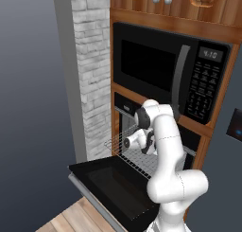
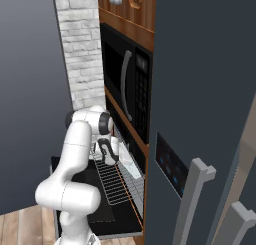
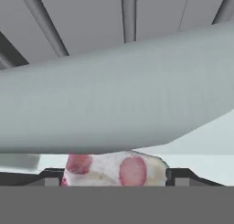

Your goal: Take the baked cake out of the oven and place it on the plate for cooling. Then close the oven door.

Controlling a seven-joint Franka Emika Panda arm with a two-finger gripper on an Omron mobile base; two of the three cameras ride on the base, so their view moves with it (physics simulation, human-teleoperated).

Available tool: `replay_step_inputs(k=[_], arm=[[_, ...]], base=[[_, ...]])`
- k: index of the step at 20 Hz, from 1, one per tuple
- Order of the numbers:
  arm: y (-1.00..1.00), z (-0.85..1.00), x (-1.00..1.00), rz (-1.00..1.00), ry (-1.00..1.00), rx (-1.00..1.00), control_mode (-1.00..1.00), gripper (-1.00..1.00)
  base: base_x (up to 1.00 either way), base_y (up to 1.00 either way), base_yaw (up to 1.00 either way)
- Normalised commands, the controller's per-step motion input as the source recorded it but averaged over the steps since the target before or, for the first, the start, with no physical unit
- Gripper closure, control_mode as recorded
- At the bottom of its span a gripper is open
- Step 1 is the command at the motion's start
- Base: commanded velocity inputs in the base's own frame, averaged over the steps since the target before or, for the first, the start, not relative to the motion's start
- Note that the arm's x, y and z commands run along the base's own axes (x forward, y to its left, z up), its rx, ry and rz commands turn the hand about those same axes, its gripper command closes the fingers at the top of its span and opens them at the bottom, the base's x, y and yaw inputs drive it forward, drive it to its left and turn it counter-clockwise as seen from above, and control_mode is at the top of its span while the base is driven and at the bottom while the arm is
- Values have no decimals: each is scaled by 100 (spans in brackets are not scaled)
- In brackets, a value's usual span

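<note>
You are at the pick-up step: the tool (image 3: 114, 179) sits inside the oven (image 1: 124, 113) with its fingers on either side of the cake (image 3: 116, 169), white with red spots, on a pale tray (image 3: 114, 109). Whether it grips yet cannot be told. Next, confirm the grip, then draw the cake out above the wire rack (image 2: 112, 181) and over the lowered oven door (image 1: 111, 183). Brown cabinets, a microwave (image 1: 165, 75) and white brick (image 1: 92, 70) surround the opening

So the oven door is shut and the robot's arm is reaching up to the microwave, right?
Not quite. The oven door is open, folded down flat in front of the oven, as the left base view shows. And the arm isn't at the microwave either: it reaches into the oven over the pulled-out rack.
</note>
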Motion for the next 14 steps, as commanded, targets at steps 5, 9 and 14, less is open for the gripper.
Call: replay_step_inputs(k=[5,9,14], arm=[[-5,0,0,5,0,0,-100,100],[0,3,-12,11,0,0,-100,100],[23,27,-58,15,0,2,-100,100]], base=[[0,0,0],[0,0,0],[0,0,0]])
